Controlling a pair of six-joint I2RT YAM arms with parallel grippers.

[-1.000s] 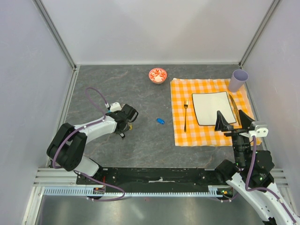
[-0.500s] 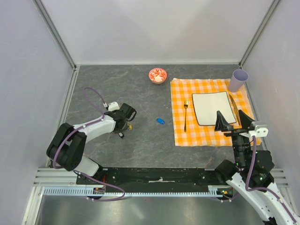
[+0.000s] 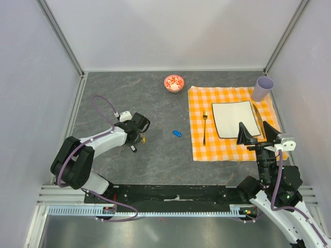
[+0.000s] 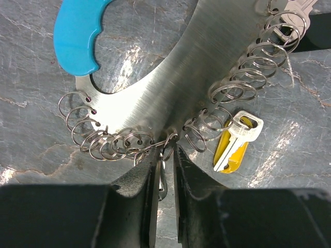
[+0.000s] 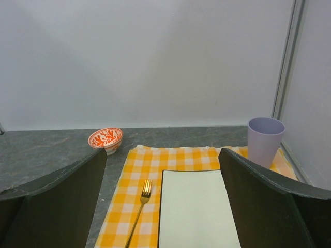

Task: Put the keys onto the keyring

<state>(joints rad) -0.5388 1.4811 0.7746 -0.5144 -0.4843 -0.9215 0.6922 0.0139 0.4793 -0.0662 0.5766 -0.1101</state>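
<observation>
In the left wrist view the keyring [image 4: 170, 77] is a curved brushed-metal piece with a light-blue grip [image 4: 77, 36] and several small wire rings along its edge. A silver key [image 4: 232, 144] with a yellow tag hangs on one ring, and a silvery key [image 4: 295, 15] lies at the top right. My left gripper [image 4: 164, 157] is closed to a narrow gap on one small ring at the keyring's near edge. In the top view my left gripper [image 3: 135, 137] is left of centre, and a small blue-headed key [image 3: 177, 133] lies alone to its right. My right gripper [image 3: 256, 133] is open and empty above the plate.
A red-and-white bowl [image 3: 174, 82] stands at the back. An orange checked placemat [image 3: 227, 150] on the right holds a white plate [image 3: 235, 120], a fork [image 3: 205, 126] and a lilac cup [image 3: 262, 88]. Walls close in the left, back and right sides.
My left gripper has shifted slightly to the left with the keyring under it. The right arm and the blue-headed key have not moved.
</observation>
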